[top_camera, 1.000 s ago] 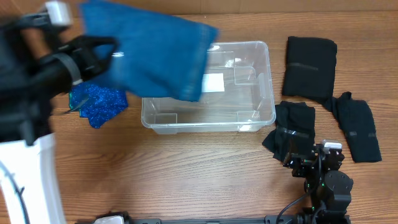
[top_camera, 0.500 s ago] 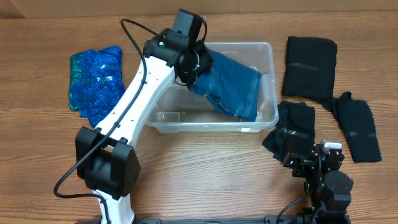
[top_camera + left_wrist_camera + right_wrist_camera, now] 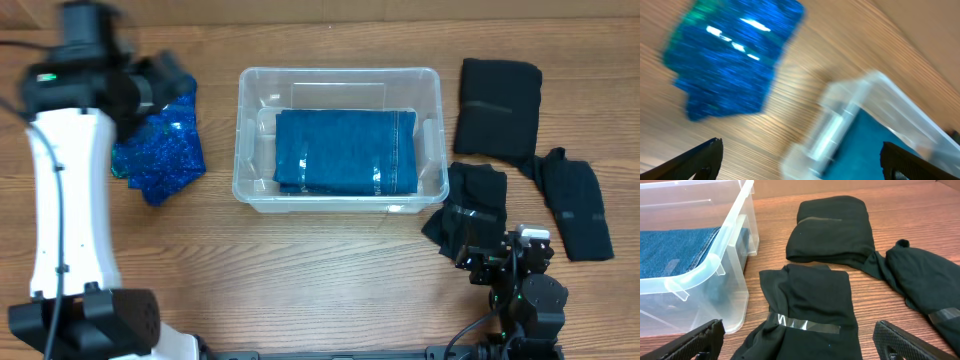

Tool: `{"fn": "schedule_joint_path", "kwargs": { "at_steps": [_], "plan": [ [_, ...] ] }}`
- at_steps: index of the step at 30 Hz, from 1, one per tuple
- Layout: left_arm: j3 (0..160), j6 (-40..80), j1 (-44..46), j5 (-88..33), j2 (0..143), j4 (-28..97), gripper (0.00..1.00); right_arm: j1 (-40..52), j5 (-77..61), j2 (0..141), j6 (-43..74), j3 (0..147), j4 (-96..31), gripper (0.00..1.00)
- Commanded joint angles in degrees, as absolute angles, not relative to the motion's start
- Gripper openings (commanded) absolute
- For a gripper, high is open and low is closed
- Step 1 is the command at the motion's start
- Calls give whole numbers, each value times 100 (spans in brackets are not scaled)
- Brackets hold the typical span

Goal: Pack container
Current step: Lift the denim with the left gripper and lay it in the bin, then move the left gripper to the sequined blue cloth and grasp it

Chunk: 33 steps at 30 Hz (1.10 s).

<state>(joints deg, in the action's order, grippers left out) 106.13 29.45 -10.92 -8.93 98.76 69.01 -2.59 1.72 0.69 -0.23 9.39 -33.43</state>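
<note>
A: Where's the container (image 3: 240, 150)?
B: Upper middle of the overhead frame, on the tabletop (image 3: 300, 290). Folded denim (image 3: 345, 152) lies flat inside and covers most of the floor, likely so more can stack on top.
A: And the left tool (image 3: 800, 167)?
B: Fingers spread wide, nothing between them. It hangs at upper left over a sparkly blue cloth (image 3: 160, 160) just beside the container. Probably the next pick.
A: The right tool (image 3: 800, 342)?
B: Also wide and empty, lower right. Near it are a black folded piece (image 3: 497, 95) upper right, a second black piece (image 3: 472, 210) below it and a third black piece (image 3: 578, 208) far right. A shiny tape strip (image 3: 807, 325) crosses the second, seemingly to keep the fold shut.
A: Any writing?
B: None readable, no brand. The denim hides the container's bottom.
A: Progress?
B: One item in, four out.
</note>
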Motion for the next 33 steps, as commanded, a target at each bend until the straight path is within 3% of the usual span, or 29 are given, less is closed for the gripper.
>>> {"fn": "schedule_joint_path", "kwargs": {
  "at_steps": [1,9,20,27,28,31,32,33],
  "plan": [
    [10661,1509,-2161,-1647,10628,6842,100,-274,185,16,-1,873,-3345,100],
    [10661,261,-3118,-2261,12527,6294,100,-274,185,19,-1,873,-3347,100],
    [10661,-62,-3061,-2578,13270,5048,100,-274,185,19,-1,873,-3345,100],
    [10661,-69,-2657,-3092,13550,4963,98,-274,185,19,-1,873,-3347,100],
    [10661,-67,-2609,-3089,13555,4993,92,-274,185,16,-1,873,-3347,100],
    [10661,145,-2405,-2580,13563,5345,58,-274,185,19,-1,873,-3345,100],
    [10661,176,-2340,-2383,13563,5561,31,-274,185,16,-1,873,-3347,100],
    [10663,176,-2320,-2362,13563,5704,11,-274,185,16,-1,873,-3347,100]
  ]
}}
